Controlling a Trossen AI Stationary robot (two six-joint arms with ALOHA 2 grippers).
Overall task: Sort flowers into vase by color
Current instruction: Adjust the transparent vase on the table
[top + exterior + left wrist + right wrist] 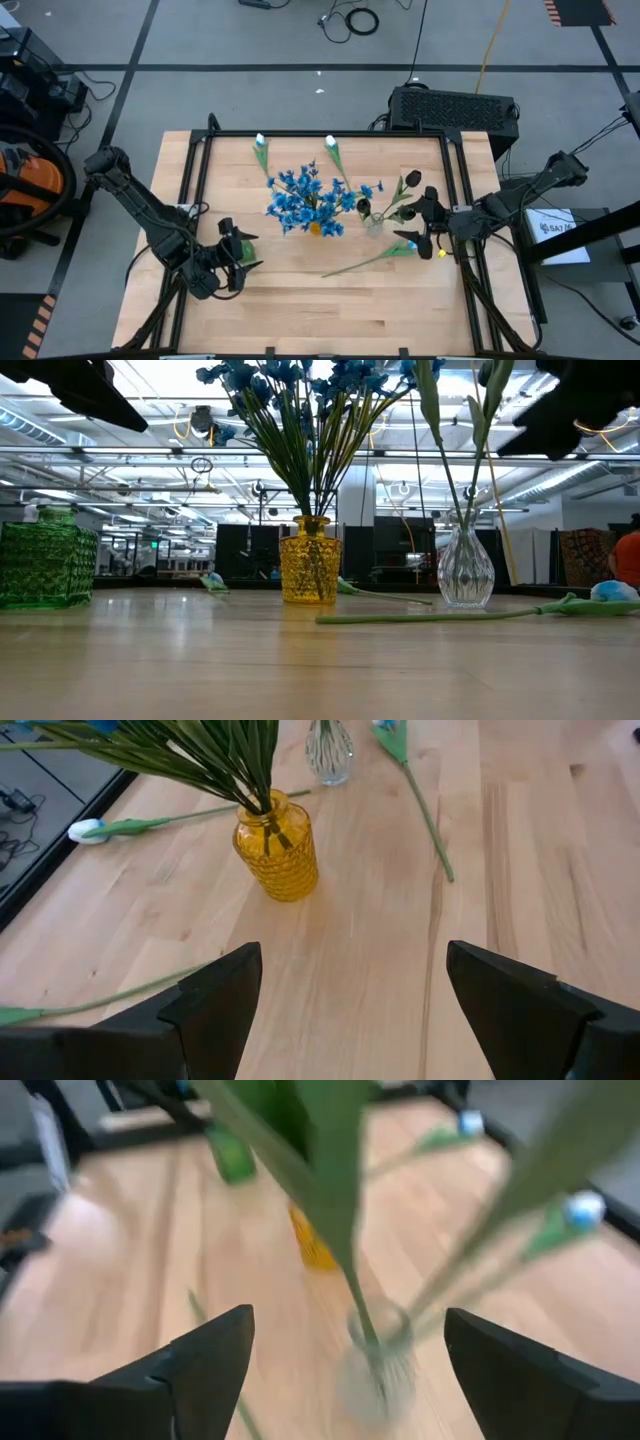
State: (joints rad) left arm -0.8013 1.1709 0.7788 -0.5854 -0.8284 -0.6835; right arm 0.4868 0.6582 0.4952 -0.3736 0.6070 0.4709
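Observation:
A yellow vase [316, 229] holding bushy blue flowers [305, 197] stands mid-table. Right of it, a clear vase [373, 224] holds dark-budded stems [404, 186]. My right gripper [424, 228] is open just right of that vase, its fingers either side of the leafy stems [335, 1200] without touching. A green vase [45, 565] stands at the left, beside my open left gripper [241, 262]. Two pale tulips [261, 142] [331, 143] lie near the far edge. One more flower [370, 260] lies flat in front of the clear vase.
Black frame rails [196, 170] run along the table's left, far and right sides. Bare wood [330, 310] stretches along the near half. A stem [100, 998] lies on the wood well away from my left gripper.

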